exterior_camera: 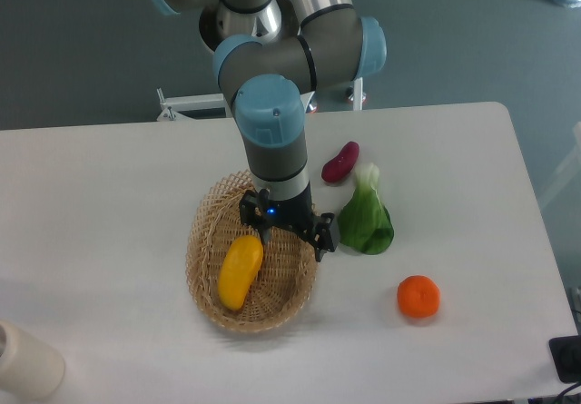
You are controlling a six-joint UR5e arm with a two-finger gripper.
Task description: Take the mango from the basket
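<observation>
One mango [240, 270], one basket [207, 268], one orange [418, 297]

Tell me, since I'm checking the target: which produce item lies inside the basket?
The yellow mango; the orange fruit, green vegetable and purple one lie on the table.

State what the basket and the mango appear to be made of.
Basket: tan woven wicker or similar plant fibre, matte, with visible strands and an open lacy rim. Mango: smooth, slightly glossy yellow skin; whether real fruit or a plastic replica cannot be told.

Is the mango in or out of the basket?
In. The mango lies on the basket floor, the gripper well above it.
</observation>
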